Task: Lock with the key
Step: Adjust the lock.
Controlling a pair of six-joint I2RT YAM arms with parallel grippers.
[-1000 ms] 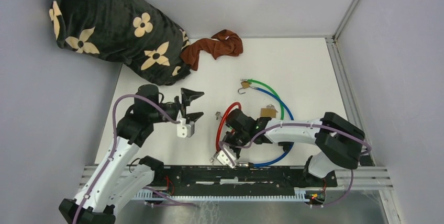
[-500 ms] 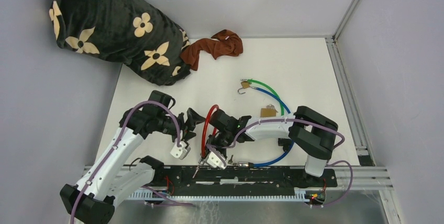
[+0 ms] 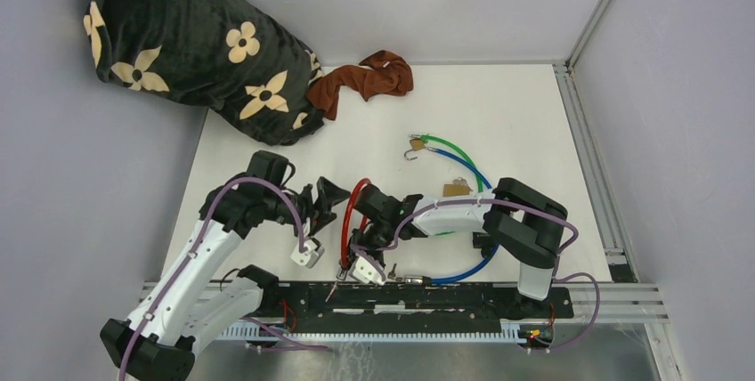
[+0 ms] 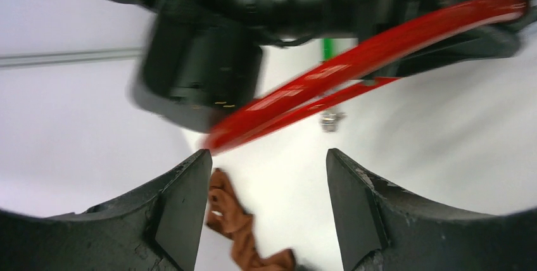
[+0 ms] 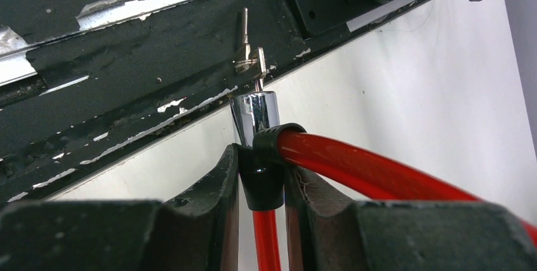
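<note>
Closest to my bases, over the black rail point(image 5: 126, 75), is the key point(image 5: 258, 71). It seems to sit in the end of the chrome cylinder point(image 5: 254, 114), with a second key point(image 5: 244, 30) on the same ring. Key and cylinder share one long axis, pointing away from my right gripper point(image 5: 261, 179) toward the rail.

That gripper is pinching the lock's black collar point(image 5: 272, 139) just behind the cylinder, a finger pressed on each side. The red cable point(image 5: 380, 173) leaves the collar sideways and arcs out over the table point(image 5: 443, 94).

Further out, my left gripper point(image 4: 269, 157) stands spread with nothing between its fingers, and the cable crosses just beyond its tips. So the left is the free one, but it faces the loop, not the key, which lies back from it toward the near edge. To turn the key, I judge the left must come round to the rail side and meet it end-on along that axis.

Farthest, a brown cloth point(image 4: 234, 233) lies on the table.
</note>
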